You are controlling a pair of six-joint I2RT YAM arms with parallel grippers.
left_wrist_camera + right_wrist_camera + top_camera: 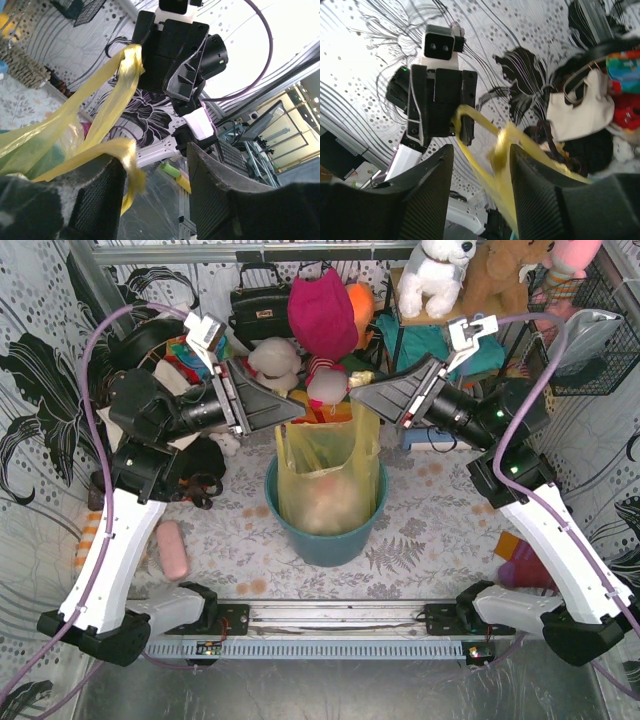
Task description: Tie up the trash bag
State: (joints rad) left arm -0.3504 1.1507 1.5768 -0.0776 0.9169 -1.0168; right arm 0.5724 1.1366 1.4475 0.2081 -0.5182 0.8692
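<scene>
Yellow-green plastic, the trash bag (328, 475) sits in the teal bin (325, 540) at the middle of the worktop (430, 530). Above its mouth the left gripper (155, 165) and right gripper (481, 150) both stand released. The bag's handle strips (125, 150) cross their parted fingers unpinched.

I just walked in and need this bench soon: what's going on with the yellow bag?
Both arms are working on tying the trash bag, which sits in the teal bin. The left gripper and right gripper face each other just above it, with the bag's top pulled into strips running to their fingers. Both pairs of fingers stand apart; no finished knot shows.
</scene>
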